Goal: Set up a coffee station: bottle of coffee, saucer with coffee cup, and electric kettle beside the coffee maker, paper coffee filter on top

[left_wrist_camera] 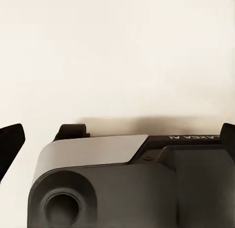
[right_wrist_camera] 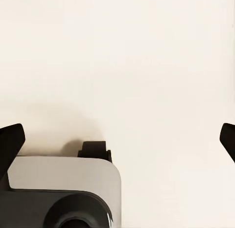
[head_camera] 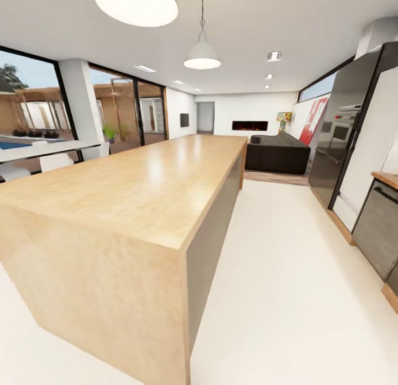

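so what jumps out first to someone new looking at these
A big light-wood island block takes up the left and middle of the head view, its top bare. Two white pendant lamps hang above it, and a dark sofa sits at the far end beside a tall black fridge on the right.

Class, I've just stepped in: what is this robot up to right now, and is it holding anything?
Nothing is being handled. The robot faces a long wooden island in an open kitchen, with a black sofa beyond and dark cabinets at the right. Both wrist cameras look down at pale floor; the left gripper and right gripper are open and empty.
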{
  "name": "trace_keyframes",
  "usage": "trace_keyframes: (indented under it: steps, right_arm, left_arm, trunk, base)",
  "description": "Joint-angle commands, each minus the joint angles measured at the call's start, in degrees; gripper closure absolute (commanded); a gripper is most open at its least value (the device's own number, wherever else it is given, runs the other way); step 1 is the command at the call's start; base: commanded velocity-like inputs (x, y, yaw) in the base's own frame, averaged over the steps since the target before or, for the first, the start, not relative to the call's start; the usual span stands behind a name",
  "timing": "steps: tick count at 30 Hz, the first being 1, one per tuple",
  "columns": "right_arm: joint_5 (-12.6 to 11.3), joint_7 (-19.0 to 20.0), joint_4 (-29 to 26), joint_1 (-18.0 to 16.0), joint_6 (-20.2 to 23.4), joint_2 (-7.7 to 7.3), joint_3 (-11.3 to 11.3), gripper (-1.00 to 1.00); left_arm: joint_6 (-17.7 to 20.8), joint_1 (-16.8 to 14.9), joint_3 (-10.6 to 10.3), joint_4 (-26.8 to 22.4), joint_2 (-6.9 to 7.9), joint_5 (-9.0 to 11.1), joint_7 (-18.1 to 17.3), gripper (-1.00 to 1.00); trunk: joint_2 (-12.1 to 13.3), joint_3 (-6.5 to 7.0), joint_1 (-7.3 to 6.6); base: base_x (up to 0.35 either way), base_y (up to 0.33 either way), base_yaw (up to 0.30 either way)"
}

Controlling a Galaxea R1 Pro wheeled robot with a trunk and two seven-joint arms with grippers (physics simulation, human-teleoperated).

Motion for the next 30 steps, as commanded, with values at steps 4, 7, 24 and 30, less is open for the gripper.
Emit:
trace_keyframes:
  steps: [4,7,24,30]
  right_arm:
    - [0.01,-0.01,0.09,-0.04,-0.2,0.0,-0.01,-1.0]
    - [0.01,-0.01,0.08,-0.04,-0.2,0.0,-0.01,-1.0]
    - [0.01,-0.01,0.06,-0.04,-0.2,0.0,0.03,-1.0]
    - [0.01,-0.01,0.06,-0.04,-0.2,0.0,0.03,-1.0]
  left_arm:
    - [-0.07,0.04,0.07,-0.08,-0.02,0.02,0.0,-1.0]
    - [-0.07,0.04,0.07,-0.08,-0.02,0.02,0.0,-1.0]
    - [-0.07,0.03,0.07,-0.05,-0.02,0.02,0.0,-1.0]
    - [-0.07,0.03,0.07,-0.02,0.0,0.02,0.0,-1.0]
  trunk:
    - [-0.03,0.03,0.0]
    - [-0.03,0.1,0.0]
    - [-0.03,0.54,0.0]
    - [-0.03,0.7,0.0]
  base:
    - [0.0,0.0,-0.249]
    - [0.0,0.0,-0.249]
    - [0.0,0.0,-0.249]
    - [0.0,0.0,-0.249]
